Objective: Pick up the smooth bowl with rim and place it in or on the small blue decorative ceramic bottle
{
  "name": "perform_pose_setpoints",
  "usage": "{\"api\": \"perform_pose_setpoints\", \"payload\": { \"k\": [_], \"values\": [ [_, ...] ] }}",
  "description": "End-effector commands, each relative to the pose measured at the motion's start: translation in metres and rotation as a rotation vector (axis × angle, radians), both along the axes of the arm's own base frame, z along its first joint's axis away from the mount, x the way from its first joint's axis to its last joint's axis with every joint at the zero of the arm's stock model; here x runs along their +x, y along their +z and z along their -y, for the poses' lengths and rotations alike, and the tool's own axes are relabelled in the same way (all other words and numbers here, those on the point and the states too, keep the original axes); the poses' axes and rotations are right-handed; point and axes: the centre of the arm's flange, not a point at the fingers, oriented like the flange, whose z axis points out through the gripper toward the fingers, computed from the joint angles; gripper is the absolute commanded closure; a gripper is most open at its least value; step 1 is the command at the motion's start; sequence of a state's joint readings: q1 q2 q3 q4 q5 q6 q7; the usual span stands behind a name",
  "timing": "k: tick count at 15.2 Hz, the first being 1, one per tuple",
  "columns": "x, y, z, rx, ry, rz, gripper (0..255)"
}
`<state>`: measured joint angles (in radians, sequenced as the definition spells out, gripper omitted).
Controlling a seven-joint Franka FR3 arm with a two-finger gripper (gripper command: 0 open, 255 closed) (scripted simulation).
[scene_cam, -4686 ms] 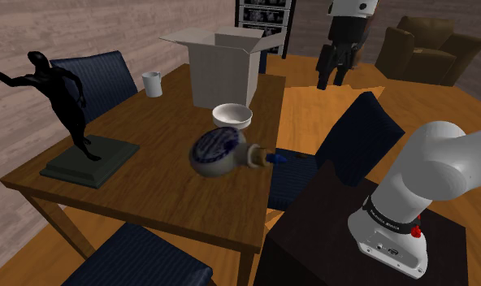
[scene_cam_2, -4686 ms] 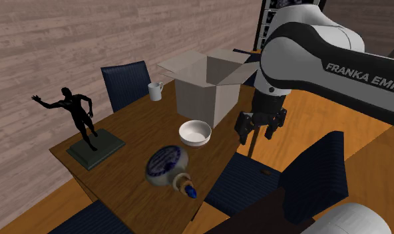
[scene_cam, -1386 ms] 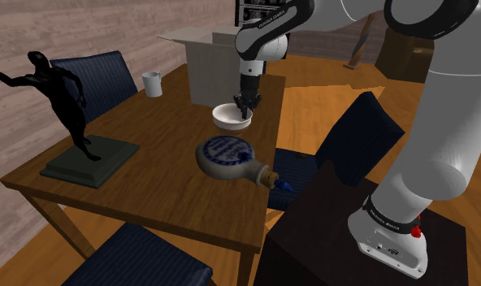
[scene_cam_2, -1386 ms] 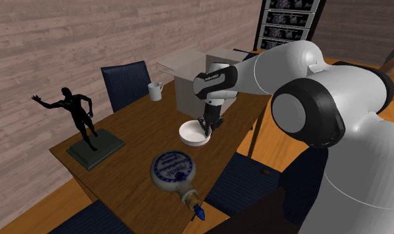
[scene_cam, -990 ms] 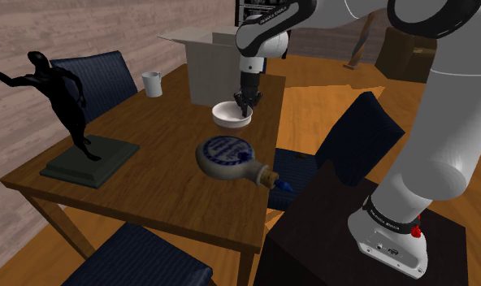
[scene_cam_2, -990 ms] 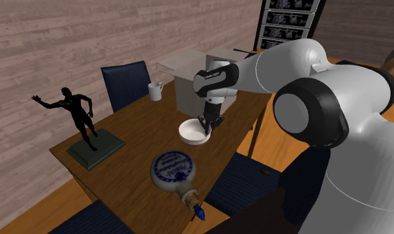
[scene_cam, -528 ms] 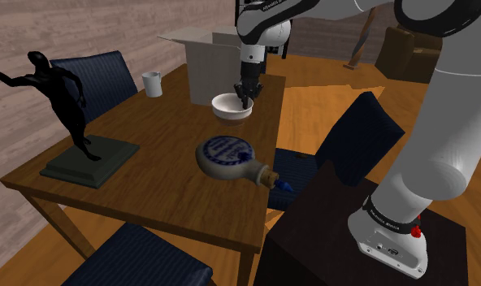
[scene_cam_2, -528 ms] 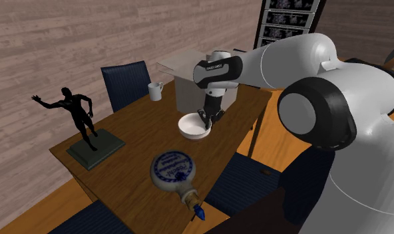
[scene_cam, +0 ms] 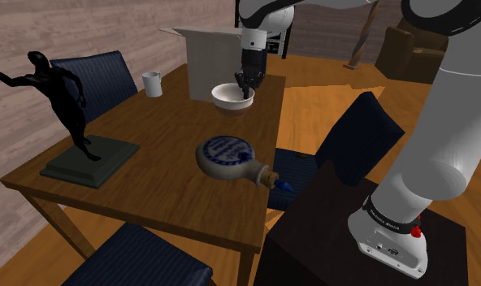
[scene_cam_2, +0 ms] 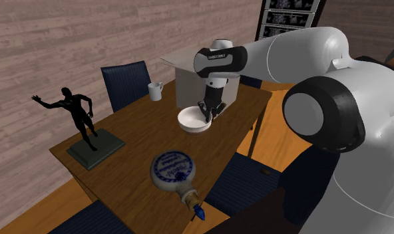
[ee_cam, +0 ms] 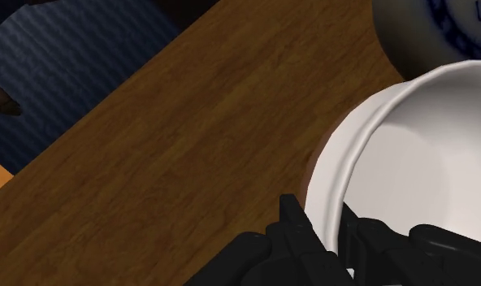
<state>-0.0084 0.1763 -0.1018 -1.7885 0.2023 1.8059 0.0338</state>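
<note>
A white bowl (scene_cam: 231, 96) (scene_cam_2: 193, 120) (ee_cam: 409, 162) with a raised rim hangs above the wooden table (scene_cam: 162, 154) (scene_cam_2: 132, 156), in front of the cardboard box. My gripper (scene_cam: 245, 85) (scene_cam_2: 211, 112) (ee_cam: 328, 244) is shut on its rim, one finger inside and one outside. The blue-and-white bottle (scene_cam: 228, 156) (scene_cam_2: 172, 169) lies on its side near the table's front edge, its corked neck with a blue tip pointing off the edge. In the wrist view a part of the bottle (ee_cam: 430, 24) lies beyond the bowl.
An open cardboard box (scene_cam: 214, 61) (scene_cam_2: 192, 76) stands at the table's back, close behind the bowl. A white mug (scene_cam: 152, 83) (scene_cam_2: 155, 91) and a black figurine on a dark base (scene_cam: 64, 114) (scene_cam_2: 82, 126) are further along. Blue chairs (scene_cam: 353, 142) ring the table.
The gripper has risen with the bowl clasped by its rim, lifting it off the table. The bottle has not moved.
</note>
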Motion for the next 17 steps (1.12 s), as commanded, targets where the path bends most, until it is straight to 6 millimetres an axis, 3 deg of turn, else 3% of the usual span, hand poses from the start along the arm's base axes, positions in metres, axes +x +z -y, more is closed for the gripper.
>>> {"api": "perform_pose_setpoints", "payload": {
  "k": [1,17],
  "values": [
    [0.000,0.011,-0.001,0.000,0.000,0.001,255],
    [0.000,0.095,-0.001,0.000,0.000,0.001,255]
  ]
}}
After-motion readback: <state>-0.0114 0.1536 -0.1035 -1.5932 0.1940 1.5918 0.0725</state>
